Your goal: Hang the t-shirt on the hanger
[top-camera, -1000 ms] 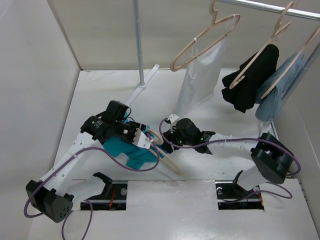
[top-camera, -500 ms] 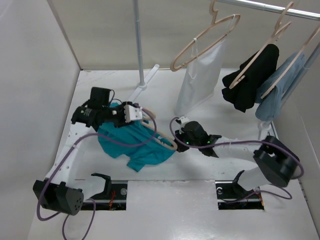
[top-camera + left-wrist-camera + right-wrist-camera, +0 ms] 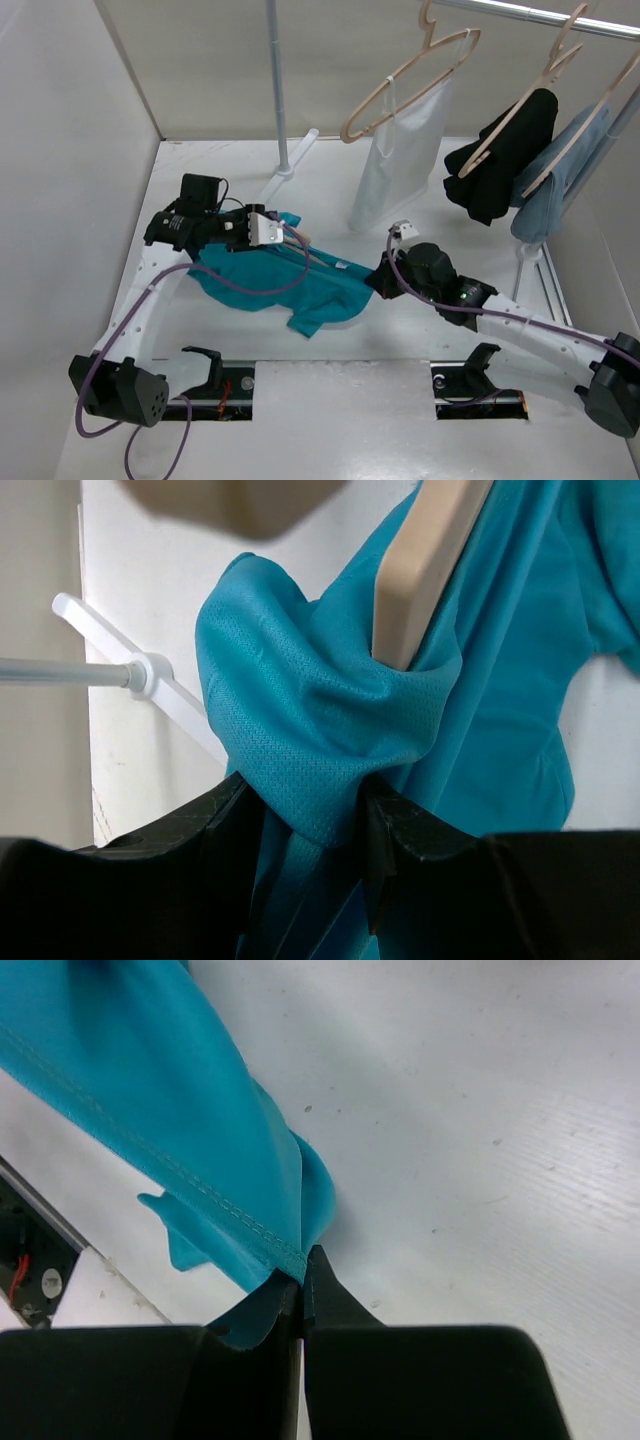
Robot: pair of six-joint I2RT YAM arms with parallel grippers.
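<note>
The teal t-shirt lies stretched across the table between my two grippers. My left gripper is at its left end, shut on a bunched fold of the t-shirt. The pale wooden hanger pokes out of the cloth just beyond that fold. My left gripper has teal cloth filling the gap between its jaws. At the shirt's right end, my right gripper is shut on the stitched hem, low over the table. My right gripper shows its jaws pressed together on the hem's edge.
A clothes rail crosses the back right, with a white translucent garment, a black garment and a light-blue garment on wooden hangers. A metal pole stands at the back centre. A white wall runs down the left side.
My right gripper shut on the t-shirt's hem and moved right, drawing the cloth out flat. My left gripper moved back and left with the shirt and hanger.
</note>
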